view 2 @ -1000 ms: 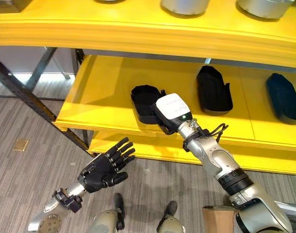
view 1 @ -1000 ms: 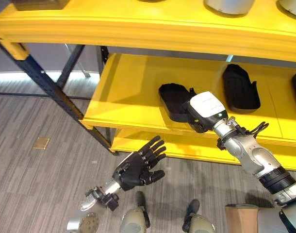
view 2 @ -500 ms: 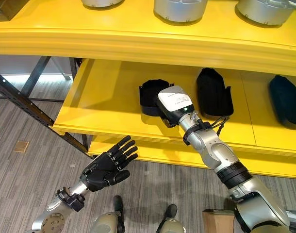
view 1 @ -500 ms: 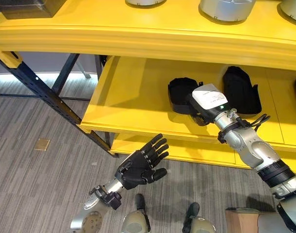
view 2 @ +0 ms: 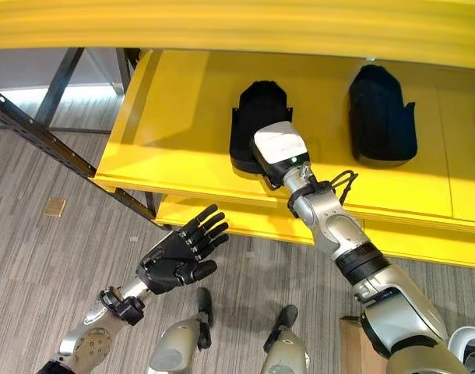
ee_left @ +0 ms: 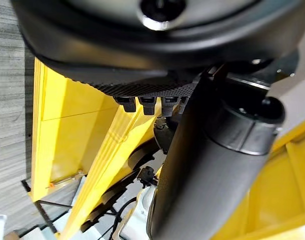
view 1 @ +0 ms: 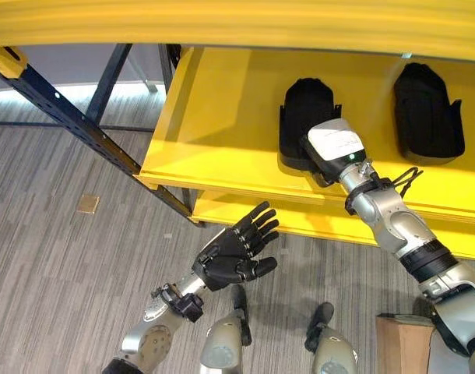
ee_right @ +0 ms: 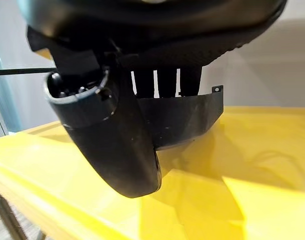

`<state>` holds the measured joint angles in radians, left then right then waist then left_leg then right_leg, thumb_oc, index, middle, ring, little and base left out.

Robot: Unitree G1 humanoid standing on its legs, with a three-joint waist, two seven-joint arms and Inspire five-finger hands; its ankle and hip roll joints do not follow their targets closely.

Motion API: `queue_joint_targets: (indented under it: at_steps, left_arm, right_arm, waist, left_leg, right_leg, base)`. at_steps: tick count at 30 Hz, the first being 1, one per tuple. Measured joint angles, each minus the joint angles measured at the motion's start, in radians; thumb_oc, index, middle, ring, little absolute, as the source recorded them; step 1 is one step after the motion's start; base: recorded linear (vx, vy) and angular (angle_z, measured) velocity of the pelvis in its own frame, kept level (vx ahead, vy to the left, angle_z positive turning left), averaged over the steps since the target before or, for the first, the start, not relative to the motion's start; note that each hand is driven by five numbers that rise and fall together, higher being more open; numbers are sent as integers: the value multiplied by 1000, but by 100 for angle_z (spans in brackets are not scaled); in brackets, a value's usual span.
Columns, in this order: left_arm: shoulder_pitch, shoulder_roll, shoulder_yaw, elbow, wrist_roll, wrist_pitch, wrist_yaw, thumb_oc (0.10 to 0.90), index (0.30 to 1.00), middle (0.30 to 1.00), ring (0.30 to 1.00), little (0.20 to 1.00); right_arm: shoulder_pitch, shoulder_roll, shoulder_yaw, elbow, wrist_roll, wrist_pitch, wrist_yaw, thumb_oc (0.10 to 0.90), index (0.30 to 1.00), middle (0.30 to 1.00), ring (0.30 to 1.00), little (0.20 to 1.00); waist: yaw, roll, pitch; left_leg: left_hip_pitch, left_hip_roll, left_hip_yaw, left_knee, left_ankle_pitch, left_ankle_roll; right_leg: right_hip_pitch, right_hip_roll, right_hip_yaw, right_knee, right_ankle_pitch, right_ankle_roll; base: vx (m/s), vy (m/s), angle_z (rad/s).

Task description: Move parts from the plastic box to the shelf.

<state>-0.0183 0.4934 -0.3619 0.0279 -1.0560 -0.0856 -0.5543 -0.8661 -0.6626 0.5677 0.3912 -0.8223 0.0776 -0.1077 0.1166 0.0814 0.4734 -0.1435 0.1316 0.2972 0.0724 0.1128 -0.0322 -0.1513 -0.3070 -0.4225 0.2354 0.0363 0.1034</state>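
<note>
Onto the yellow shelf (view 1: 222, 140), the right hand (view 1: 325, 156) is lowering the black part (view 1: 306, 117) it holds (fingers behind it); left hand (view 1: 236, 253) stays spread, empty.

The shelf (view 1: 222, 132) shows smooth yellow paint with a soft sheen, catching pale reflections. Two black parts, one (view 1: 306, 117) at the right hand (ee_right: 142, 30) and another (view 1: 427, 109) beside it, look like matt moulded plastic. The shelf's dark posts (view 1: 74, 121) read as painted metal. The floor (view 1: 58, 265) is grey, streaked, matt.
</note>
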Motion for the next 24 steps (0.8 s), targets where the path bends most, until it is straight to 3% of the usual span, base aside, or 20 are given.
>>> queue_joint_targets:
  at_steps: [8,24]
  left_arm:
    - [-40,-1,-9,-10,-1,0,40,900,1000,1000,1000,1000]
    - [-51,-3,-32,-56,0,15,87,900,1000,1000,1000,1000]
  right_arm:
    - [-76,1,9,54,-3,93,-39,400,300,300,300,300]
    - [-194,0,23,114,-21,149,-68,400,300,300,300,300]
  waist:
    - [24,10,38]
    - [33,9,51]
  left_leg:
    - [-73,-10,-7,40,-2,5]
    - [-212,-2,-30,138,-19,9]
  right_leg:
    - [-87,-34,6,90,-31,-6]
    - [-239,-61,28,227,-87,-33]
  base:
    - [-62,-2,5]
    - [-17,-8,3]
